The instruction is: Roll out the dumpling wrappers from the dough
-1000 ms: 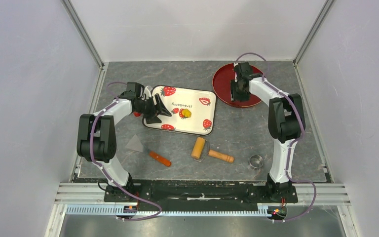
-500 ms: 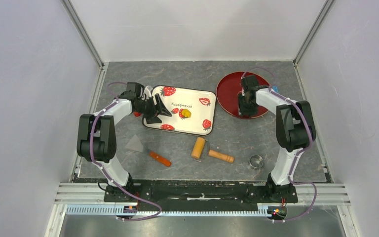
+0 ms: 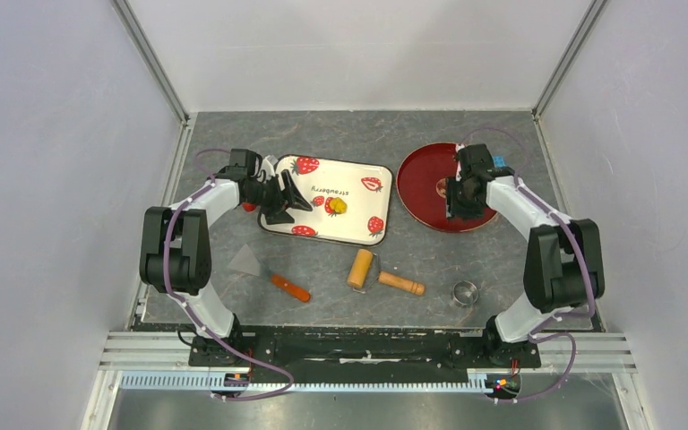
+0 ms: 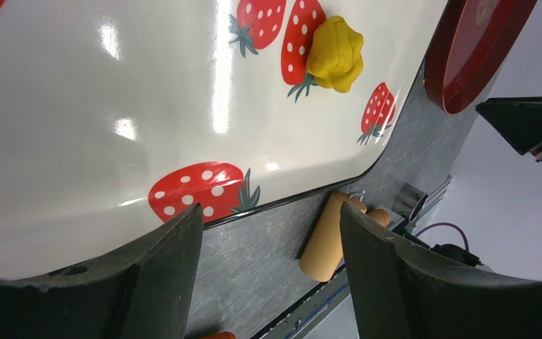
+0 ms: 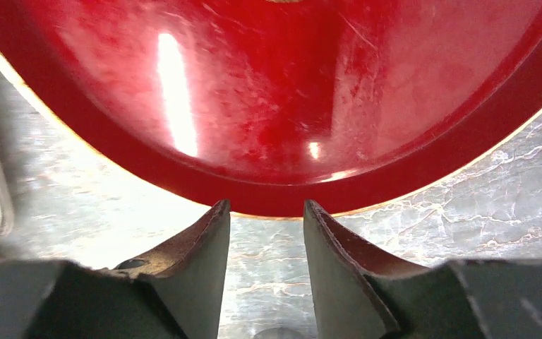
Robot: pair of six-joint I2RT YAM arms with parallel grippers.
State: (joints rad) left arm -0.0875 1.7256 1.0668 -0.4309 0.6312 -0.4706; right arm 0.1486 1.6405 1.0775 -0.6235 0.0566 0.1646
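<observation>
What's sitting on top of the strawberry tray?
One lump of yellow dough, resting on the strawberry prints near the middle of the tray. From above, the left arm's jaws cover the tray's left edge, so that strip is hidden in that view.

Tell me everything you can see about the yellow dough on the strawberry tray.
The dough is a small bright-yellow lump, soft and clay-like in look, with a bumpy, creased surface, not yet rolled flat. It sits near the middle of the glossy white tray, partly over a printed red strawberry. Only the tray touches it.
</observation>
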